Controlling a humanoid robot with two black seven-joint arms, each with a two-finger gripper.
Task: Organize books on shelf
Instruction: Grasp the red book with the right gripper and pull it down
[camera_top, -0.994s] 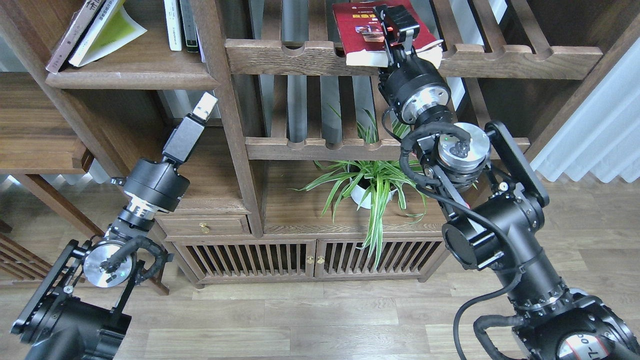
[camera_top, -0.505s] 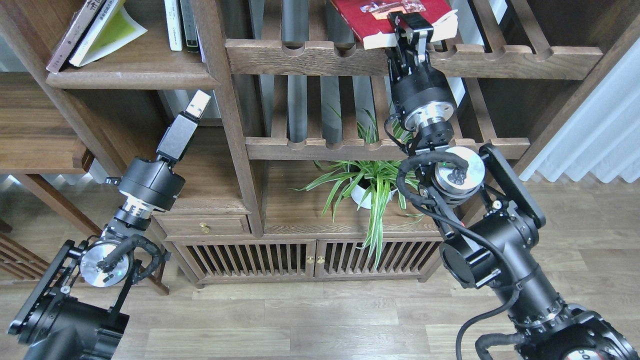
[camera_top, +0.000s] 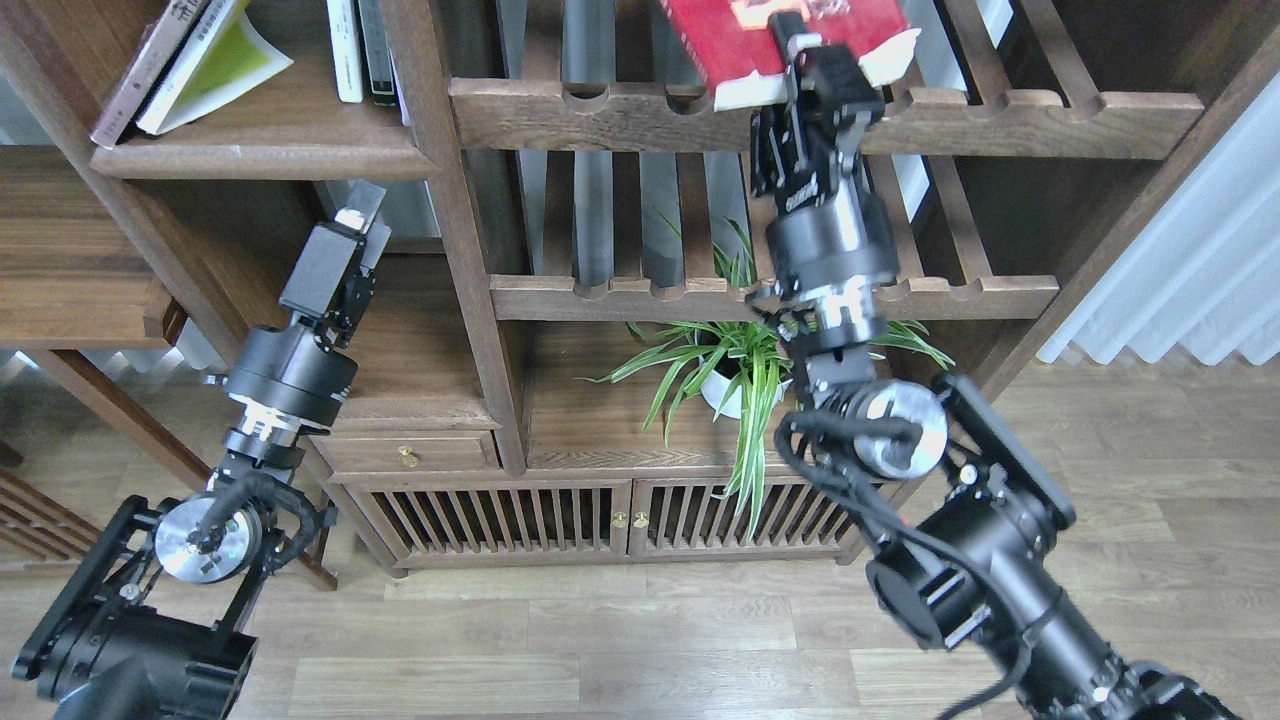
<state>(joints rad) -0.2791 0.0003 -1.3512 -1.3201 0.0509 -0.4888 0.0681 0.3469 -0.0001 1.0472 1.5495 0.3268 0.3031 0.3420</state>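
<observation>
Right gripper (camera_top: 800, 45) clamped on the near edge of the red book (camera_top: 735, 35), apparently to carry it off the slatted rack (camera_top: 600, 110) toward the shelf (camera_top: 270, 140) holding 2 leaning books (camera_top: 195, 60), past the post (camera_top: 440, 200); left gripper (camera_top: 355, 215) empty, fingers apart.
</observation>
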